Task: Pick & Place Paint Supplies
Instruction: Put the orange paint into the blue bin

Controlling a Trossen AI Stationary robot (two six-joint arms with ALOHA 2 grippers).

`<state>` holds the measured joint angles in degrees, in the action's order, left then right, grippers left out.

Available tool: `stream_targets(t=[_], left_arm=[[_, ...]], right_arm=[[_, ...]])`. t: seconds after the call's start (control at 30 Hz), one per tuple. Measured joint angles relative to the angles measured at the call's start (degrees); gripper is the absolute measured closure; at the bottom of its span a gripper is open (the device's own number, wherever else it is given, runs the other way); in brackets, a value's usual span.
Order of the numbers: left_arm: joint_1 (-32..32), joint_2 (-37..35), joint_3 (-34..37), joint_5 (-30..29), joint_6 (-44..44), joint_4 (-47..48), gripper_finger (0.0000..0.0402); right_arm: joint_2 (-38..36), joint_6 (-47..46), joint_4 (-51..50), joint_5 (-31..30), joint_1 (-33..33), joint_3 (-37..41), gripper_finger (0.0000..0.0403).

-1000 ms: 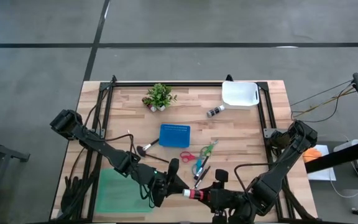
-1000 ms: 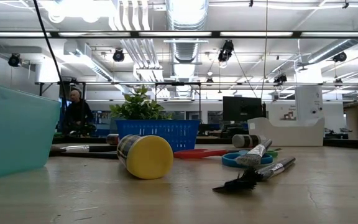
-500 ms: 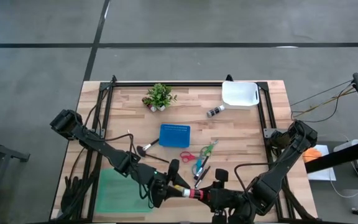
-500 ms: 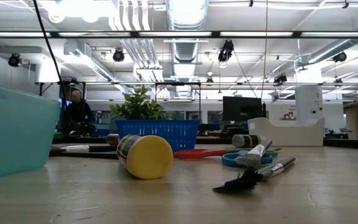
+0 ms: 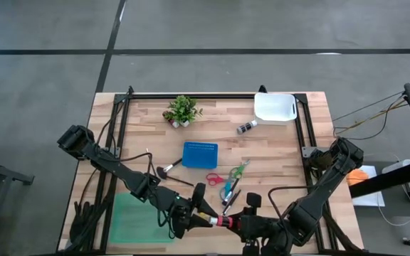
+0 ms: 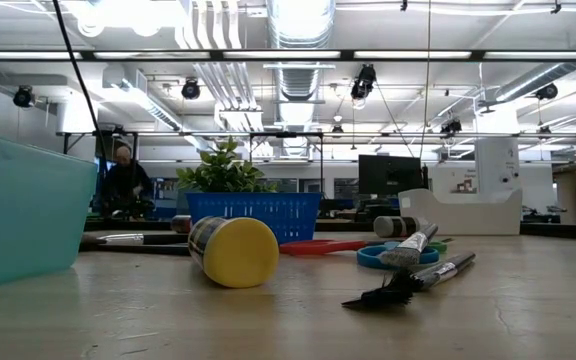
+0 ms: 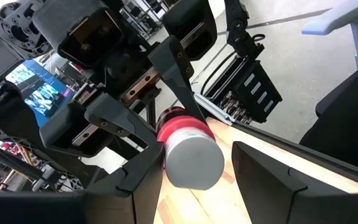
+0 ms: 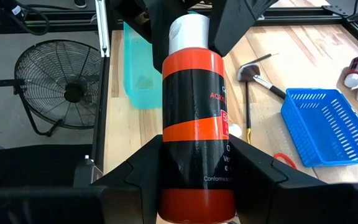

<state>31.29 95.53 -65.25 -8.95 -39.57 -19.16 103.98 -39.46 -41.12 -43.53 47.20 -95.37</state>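
Paint bottle (image 8: 194,118), partial "Conform" label

Bright, even, glaring ceiling lights (image 6: 298,15)

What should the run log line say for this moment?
right gripper: holding paint bottle | left gripper: open around white cap | phase: handover

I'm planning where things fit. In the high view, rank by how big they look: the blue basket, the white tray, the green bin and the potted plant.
1. green bin, partly under the left arm
2. white tray
3. blue basket, only slightly smaller than the tray
4. potted plant
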Motion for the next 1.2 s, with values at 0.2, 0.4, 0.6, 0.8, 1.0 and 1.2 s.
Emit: stream_targets(t=[0.2,0.4,0.6,0.8,1.0,1.2], left_arm=[[0.0,0.0,0.0,0.0,0.0,-0.3,0.0213],[0.0,0.0,0.0,-0.1,0.0,-0.6,0.0252],[0.0,0.0,0.0,-0.4,0.1,-0.9,0.0276],[-0.2,0.0,0.0,-0.4,0.4,-0.8,0.0277],[-0.2,0.0,0.0,-0.4,0.6,-0.3,0.0277],[-0.1,-0.5,0.0,-7.2,0.4,3.4,0.0277]], right_arm=[[0.0,-0.2,-0.1,0.0,0.0,0.0,0.0258],[0.0,-0.2,-0.1,0.0,0.0,0.0,0.0258],[0.0,-0.2,-0.1,-0.1,0.0,0.0,0.0258],[0.0,-0.4,-0.1,-0.1,0.0,0.0,0.0253],[0.0,0.1,0.0,-0.4,0.0,0.0,0.0192],[0.0,0.2,-2.0,-4.8,0.4,0.0,0.012]])
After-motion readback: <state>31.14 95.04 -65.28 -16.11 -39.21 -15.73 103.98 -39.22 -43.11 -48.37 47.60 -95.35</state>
